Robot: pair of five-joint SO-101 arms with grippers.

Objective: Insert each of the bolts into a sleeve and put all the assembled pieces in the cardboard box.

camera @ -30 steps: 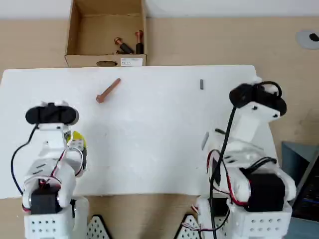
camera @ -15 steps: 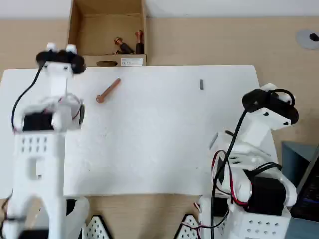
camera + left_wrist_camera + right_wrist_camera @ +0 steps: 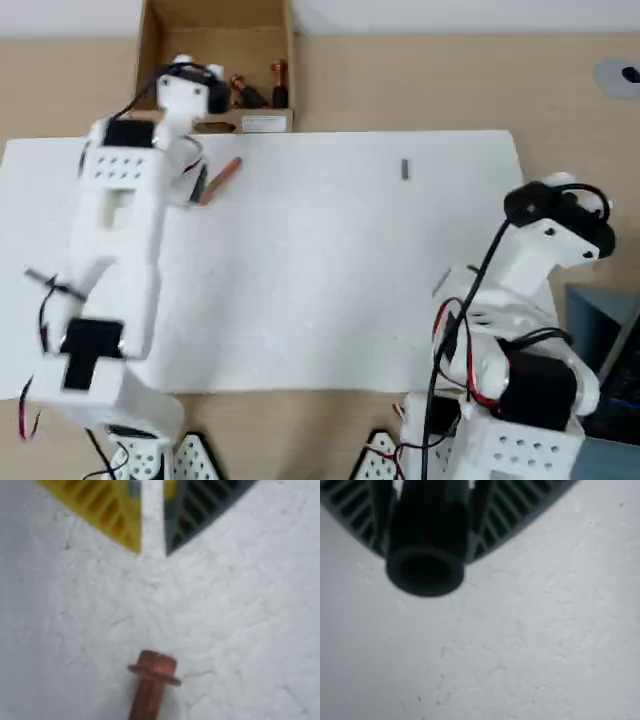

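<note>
Seen from above, the left arm (image 3: 115, 230) hides the head of the loose bolt (image 3: 228, 172) and part of the cardboard box (image 3: 150, 60) front, while in the left wrist view the bolt's shank runs off the picture's edge, and in the right wrist view the blurred sleeve (image 3: 426, 555) hides its own body behind its open end.

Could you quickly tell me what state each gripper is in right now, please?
Left gripper: open by a narrow gap, holding nothing, close to the bolt.
Right gripper: shut on a black sleeve.

Pale wooden table (image 3: 420, 80) — white mat (image 3: 330, 280) atop.
</note>
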